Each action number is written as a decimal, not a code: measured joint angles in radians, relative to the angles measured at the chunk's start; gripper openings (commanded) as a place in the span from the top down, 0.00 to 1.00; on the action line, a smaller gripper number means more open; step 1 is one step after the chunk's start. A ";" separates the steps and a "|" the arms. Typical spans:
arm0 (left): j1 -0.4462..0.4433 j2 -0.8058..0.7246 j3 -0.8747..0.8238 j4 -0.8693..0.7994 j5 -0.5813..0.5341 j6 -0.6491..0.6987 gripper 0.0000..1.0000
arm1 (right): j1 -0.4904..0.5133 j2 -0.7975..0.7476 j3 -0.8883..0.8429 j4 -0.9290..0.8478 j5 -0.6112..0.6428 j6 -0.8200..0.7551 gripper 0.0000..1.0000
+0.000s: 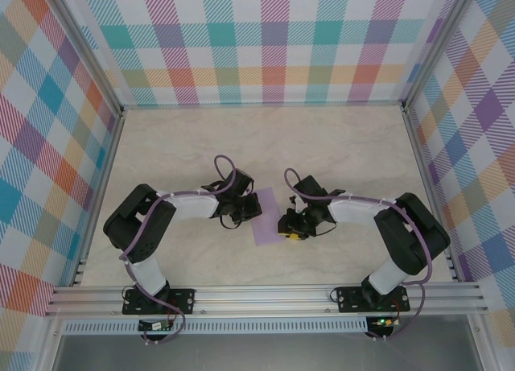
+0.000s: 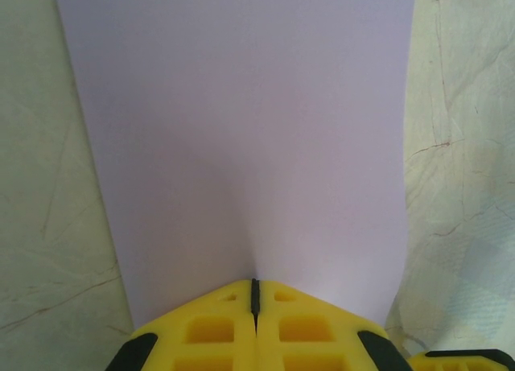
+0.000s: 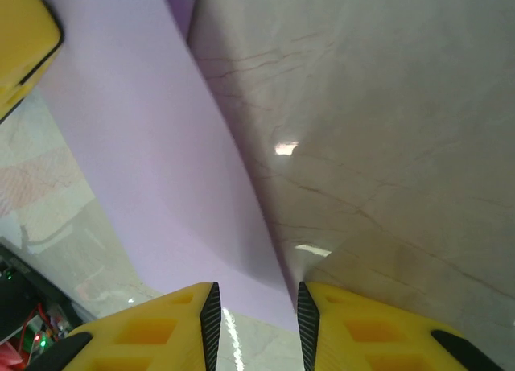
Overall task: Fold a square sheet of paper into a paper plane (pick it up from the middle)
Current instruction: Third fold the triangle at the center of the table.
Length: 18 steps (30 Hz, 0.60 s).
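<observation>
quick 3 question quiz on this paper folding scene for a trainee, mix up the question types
1. True or false: the left gripper is shut on an edge of the lavender sheet of paper.
2. On the right gripper, the jaws are: A) pressed tight together, B) apart, with part of the sheet in the gap, C) apart, over bare table far from the sheet.
3. What colour are the fingers on both grippers?

Key: 1 true; 2 B; 3 yellow.
</observation>
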 measured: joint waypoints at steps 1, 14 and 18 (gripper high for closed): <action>0.000 0.000 0.000 0.000 0.000 0.000 0.96 | 0.003 0.000 0.000 0.002 -0.009 -0.003 0.67; 0.000 0.000 0.000 0.000 0.000 -0.003 0.96 | 0.007 -0.025 -0.034 0.088 -0.077 0.013 0.64; 0.000 0.000 0.000 0.000 0.000 -0.003 0.96 | 0.006 -0.029 -0.040 0.134 -0.074 0.024 0.63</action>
